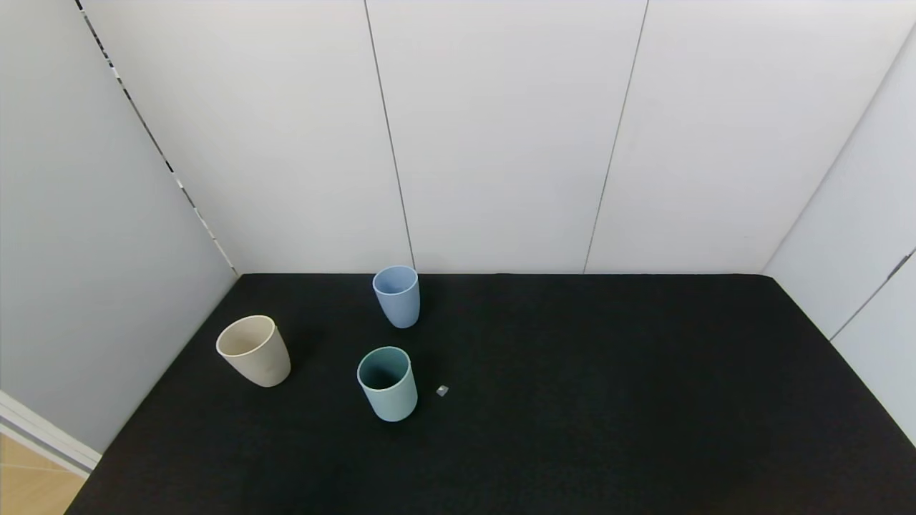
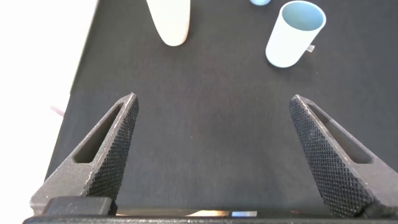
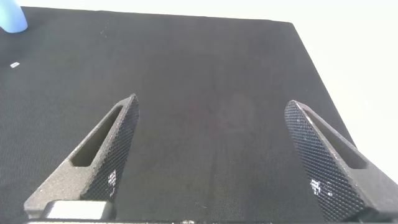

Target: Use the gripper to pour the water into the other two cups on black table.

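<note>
Three cups stand upright on the left part of the black table (image 1: 572, 393). The cream-beige cup (image 1: 253, 350) is farthest left, the light blue cup (image 1: 396, 295) is at the back, and the teal-green cup (image 1: 387, 383) with a dark inside is nearest. Neither arm shows in the head view. My left gripper (image 2: 212, 98) is open and empty, well above bare table, with the cream cup (image 2: 169, 22) and the teal-green cup (image 2: 293, 34) ahead of it. My right gripper (image 3: 211, 99) is open and empty over the table's right part, far from the cups.
A tiny grey bit (image 1: 442, 390) lies just right of the teal-green cup; it also shows in the right wrist view (image 3: 13, 64) near a pale blue cup (image 3: 12, 17). White wall panels enclose the table at the back and sides.
</note>
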You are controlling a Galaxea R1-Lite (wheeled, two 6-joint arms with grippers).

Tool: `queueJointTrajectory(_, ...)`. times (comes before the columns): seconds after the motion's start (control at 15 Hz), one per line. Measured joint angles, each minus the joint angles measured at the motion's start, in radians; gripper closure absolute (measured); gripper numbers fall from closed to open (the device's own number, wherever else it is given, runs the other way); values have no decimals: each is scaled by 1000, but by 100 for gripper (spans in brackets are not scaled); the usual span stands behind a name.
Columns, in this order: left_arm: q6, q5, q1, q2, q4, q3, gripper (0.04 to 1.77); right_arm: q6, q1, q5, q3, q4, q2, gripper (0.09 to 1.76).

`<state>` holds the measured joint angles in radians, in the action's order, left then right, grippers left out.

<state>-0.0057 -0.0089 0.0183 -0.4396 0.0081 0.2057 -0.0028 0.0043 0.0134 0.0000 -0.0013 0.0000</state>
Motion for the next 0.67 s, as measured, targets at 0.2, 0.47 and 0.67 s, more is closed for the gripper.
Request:
queueJointTrajectory(0.2, 0, -26, 30, 113, 73, 0, 9, 0, 0, -1, 0, 0, 0, 14)
queueJointTrajectory(0.47, 2, 26, 41, 170, 55, 11, 9, 0, 0, 0, 0, 0, 0, 14)
queueJointTrajectory(0.67, 21, 53, 42, 181, 34, 24, 9, 0, 0, 0, 0, 0, 0, 14)
